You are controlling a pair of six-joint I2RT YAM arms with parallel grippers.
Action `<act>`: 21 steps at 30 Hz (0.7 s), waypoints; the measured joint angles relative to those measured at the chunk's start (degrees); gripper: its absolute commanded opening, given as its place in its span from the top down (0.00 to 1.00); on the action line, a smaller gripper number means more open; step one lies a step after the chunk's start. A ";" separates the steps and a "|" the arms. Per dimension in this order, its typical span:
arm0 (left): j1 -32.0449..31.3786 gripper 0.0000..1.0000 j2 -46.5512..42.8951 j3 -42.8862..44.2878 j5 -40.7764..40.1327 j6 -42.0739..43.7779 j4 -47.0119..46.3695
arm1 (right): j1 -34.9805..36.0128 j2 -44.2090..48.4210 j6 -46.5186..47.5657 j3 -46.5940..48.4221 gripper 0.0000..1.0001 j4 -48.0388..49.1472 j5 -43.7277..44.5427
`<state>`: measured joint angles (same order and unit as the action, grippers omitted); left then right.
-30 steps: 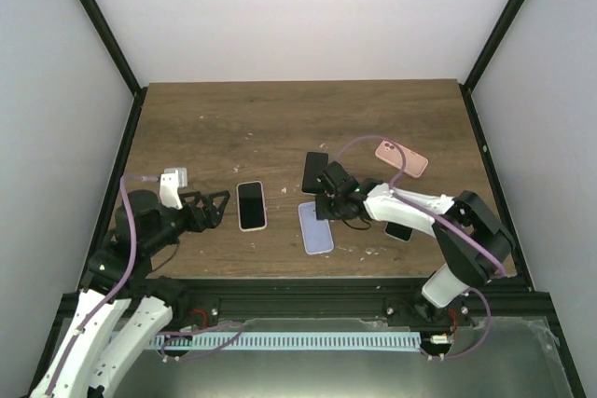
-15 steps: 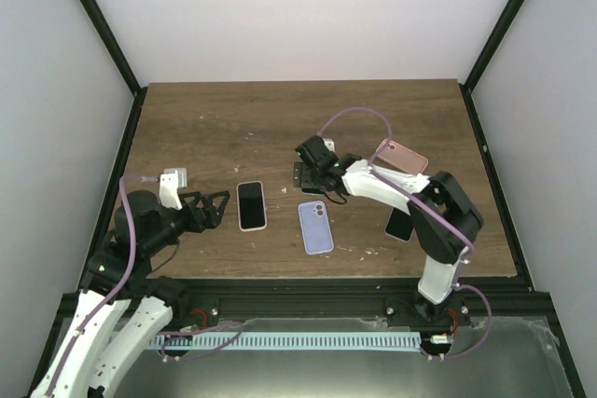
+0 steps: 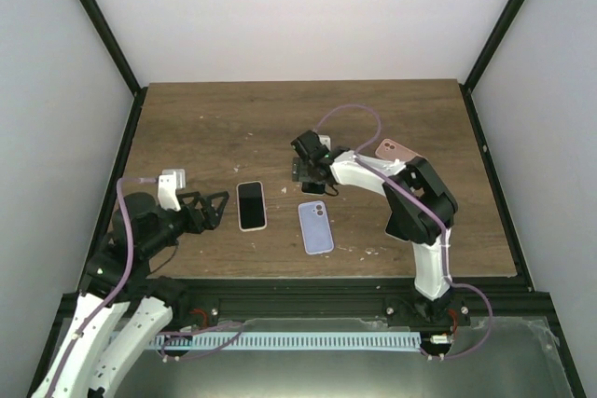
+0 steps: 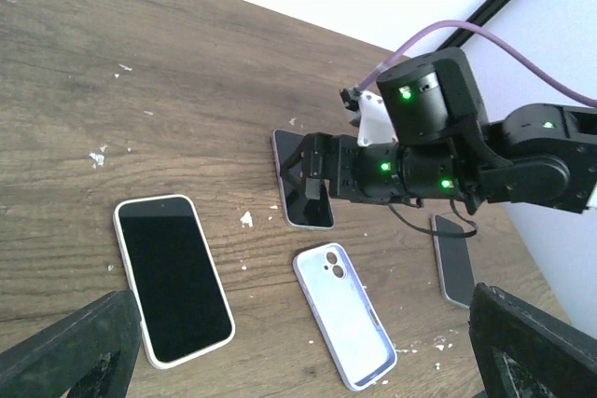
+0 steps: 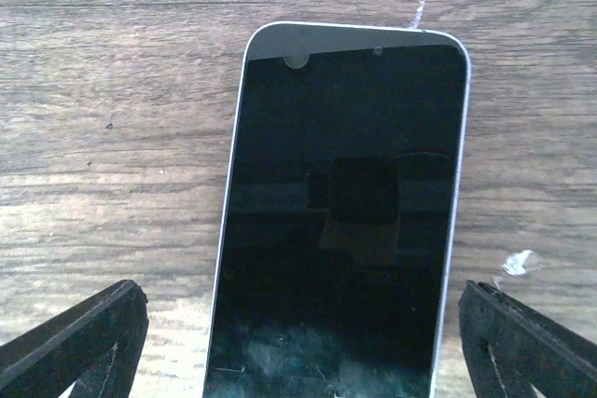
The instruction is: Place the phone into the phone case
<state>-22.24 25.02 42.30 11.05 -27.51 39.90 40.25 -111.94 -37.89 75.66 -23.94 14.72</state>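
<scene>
A dark phone [image 5: 340, 221] lies face up on the wooden table, also seen in the top view [image 3: 315, 186] and the left wrist view [image 4: 303, 191]. My right gripper [image 5: 300, 342] is open just above it, one finger on each side of the phone's long edges; in the top view the right gripper [image 3: 305, 171] covers most of it. An empty lilac phone case [image 3: 315, 227] lies open side up nearer the front, also in the left wrist view [image 4: 343, 326]. My left gripper [image 3: 216, 209] is open and empty, high above the table at the left.
A phone in a white case [image 3: 250, 205] lies face up just right of the left gripper. A pink case [image 3: 396, 149] lies at the back right. A grey phone [image 4: 454, 258] lies right of the lilac case, hidden by the right arm in the top view.
My right gripper has swung from beside the lilac case toward the back left and now sits over the dark phone. The left arm has not moved.
</scene>
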 measured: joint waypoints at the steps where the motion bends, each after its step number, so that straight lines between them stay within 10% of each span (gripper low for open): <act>1: 0.00 0.03 -0.09 0.00 0.02 0.00 0.00 | -0.11 -0.94 -0.02 0.70 0.08 -0.02 0.00; 21: 0.00 0.03 -1.18 0.00 0.37 0.02 0.00 | -1.51 -5.92 -0.07 4.52 0.12 -1.25 1.31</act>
<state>-22.24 23.83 42.30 11.42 -27.49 39.90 38.74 -117.86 -37.95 80.18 -25.19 16.03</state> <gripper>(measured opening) 0.975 0.893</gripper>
